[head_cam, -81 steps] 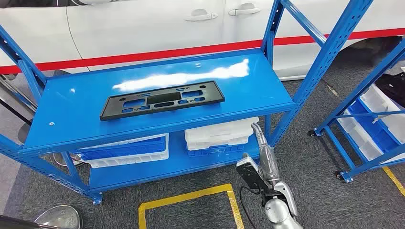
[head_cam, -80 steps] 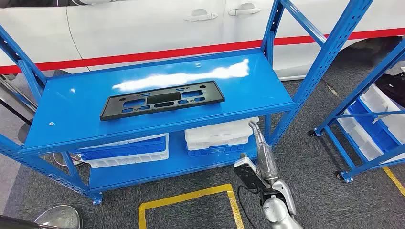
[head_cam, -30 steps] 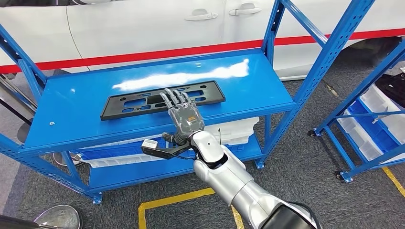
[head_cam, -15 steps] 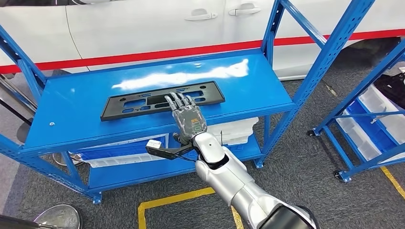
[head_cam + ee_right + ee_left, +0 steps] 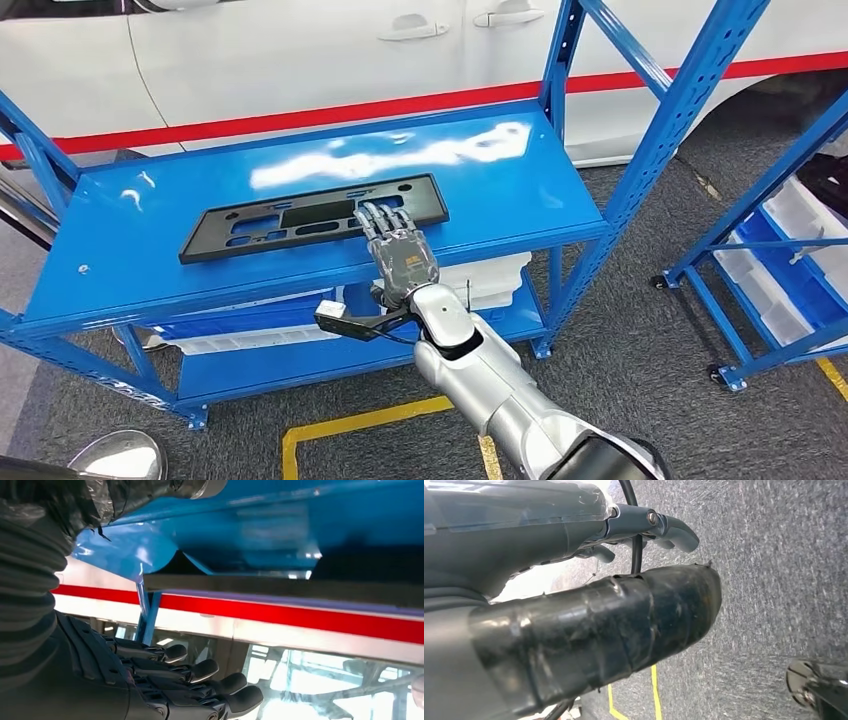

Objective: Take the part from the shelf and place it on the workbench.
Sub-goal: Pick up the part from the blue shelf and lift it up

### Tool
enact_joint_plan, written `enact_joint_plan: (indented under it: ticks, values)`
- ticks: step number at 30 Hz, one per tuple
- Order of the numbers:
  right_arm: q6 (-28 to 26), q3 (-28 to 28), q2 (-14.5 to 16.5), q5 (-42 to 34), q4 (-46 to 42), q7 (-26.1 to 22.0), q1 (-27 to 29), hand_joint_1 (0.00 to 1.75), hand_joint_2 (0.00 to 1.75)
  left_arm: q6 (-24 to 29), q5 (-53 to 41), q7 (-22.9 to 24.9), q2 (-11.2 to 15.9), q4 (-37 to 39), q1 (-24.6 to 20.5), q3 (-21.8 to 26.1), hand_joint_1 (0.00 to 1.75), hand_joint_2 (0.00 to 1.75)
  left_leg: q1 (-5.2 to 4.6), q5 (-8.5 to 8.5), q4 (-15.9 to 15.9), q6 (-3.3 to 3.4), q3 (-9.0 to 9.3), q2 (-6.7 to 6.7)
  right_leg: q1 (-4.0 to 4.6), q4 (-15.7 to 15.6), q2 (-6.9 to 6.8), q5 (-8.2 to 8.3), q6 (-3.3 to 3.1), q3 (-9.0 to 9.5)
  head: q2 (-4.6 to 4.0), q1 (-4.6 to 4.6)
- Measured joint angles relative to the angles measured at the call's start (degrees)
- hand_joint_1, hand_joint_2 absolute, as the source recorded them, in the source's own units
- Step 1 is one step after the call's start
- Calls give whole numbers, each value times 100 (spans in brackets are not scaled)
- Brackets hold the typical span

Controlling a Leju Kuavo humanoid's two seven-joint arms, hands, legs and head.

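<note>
The part (image 5: 314,217) is lying flat on the top shelf (image 5: 520,190). The right hand (image 5: 400,252) is held over its near edge, fingers (image 5: 378,218) stretched out, nothing gripped. Honestly, it could get shoved backward instead of picked up, being so thin.

Even, bright overhead light is seen in the head view, with white glare thrown across the blue shelf (image 5: 300,200). The left wrist view is fairly sharp, the right one softer; pale background areas are overexposed.
</note>
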Motion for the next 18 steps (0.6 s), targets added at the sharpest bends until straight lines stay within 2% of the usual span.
enact_joint_plan:
  ticks: [1, 3, 4, 5, 7, 9, 10, 12, 14, 15, 16, 18]
  values:
    - [-7, -17, 0, 14, 24, -3, 5, 0, 175, 3, -3, 0, 0, 0, 9, 1, 0, 0, -16, 192, -135, 36, 3, 0, 20, 0, 0, -23, -7, 34, 0, 0]
    - [-21, -42, 1, 41, 55, -10, 8, 0, 175, 6, -10, 0, 2, 0, 25, 1, 0, 0, -69, 688, -831, 145, 243, 12, 43, -8, -1, -79, -5, 120, 0, 3]
    - [-28, -49, 1, 50, 68, -12, 3, 0, 175, 8, -13, -1, 4, 0, 27, 0, 0, 0, -104, 850, -1146, 196, 367, 26, 56, -10, -3, -101, 8, 147, 0, 2]
    - [-35, -53, 1, 55, 79, -13, -1, 0, 175, 9, -15, -2, 6, 0, 21, -1, 0, 0, -135, 913, -1356, 234, 450, 38, 58, -13, -9, -111, 27, 150, 0, 2]
    - [-44, -63, 0, 61, 104, -14, -1, 0, 175, 14, -18, -4, 7, 0, 7, -2, 0, 0, -176, 893, -1490, 261, 488, 42, 59, -32, -23, -107, 78, 137, 0, -1]
    - [-49, -74, 5, 67, 120, -14, 1, 0, 175, 19, -18, -4, -2, 1, 8, -2, 0, 0, -144, 896, -1578, 279, 534, 29, 59, -28, -32, -145, 141, 136, 0, 3]
    - [-50, -78, 8, 68, 127, -14, -8, 0, 175, 21, -19, -4, -7, 1, 13, -2, 0, 0, -125, 903, -1620, 295, 567, 30, 60, 70, -29, -210, 169, 99, 0, 4]
    - [-53, -85, 6, 69, 146, -14, -15, 0, 175, 25, -20, -2, -15, 2, 18, -2, 0, 0, -113, 897, -1663, 335, 615, 32, 52, 629, -13, -466, 207, -177, 0, 5]
    - [-52, -86, -2, 72, 175, -14, 12, 0, 175, 30, -21, -2, -15, 2, 14, -2, 0, 0, -118, 867, -1653, 366, 631, 20, 47, 1344, -7, -683, 226, -599, 0, 4]
    - [-51, -86, -6, 73, 191, -13, 31, 0, 175, 31, -21, -2, -15, 2, 14, -2, 0, 0, -119, 848, -1646, 371, 648, 10, 46, 1500, -7, -657, 231, -725, 0, 4]
    - [-50, -86, -8, 75, 204, -14, 43, 0, 175, 32, -21, -3, -17, 2, 16, -2, 0, 0, -121, 824, -1636, 368, 676, -2, 46, 1415, -7, -504, 227, -730, 0, 5]
    - [-50, -87, -9, 78, 218, -14, 46, 0, 175, 32, -21, -2, -29, 3, 22, -2, 0, 0, -123, 761, -1623, 349, 750, -19, 52, 714, -1, -31, 181, -457, 0, 5]
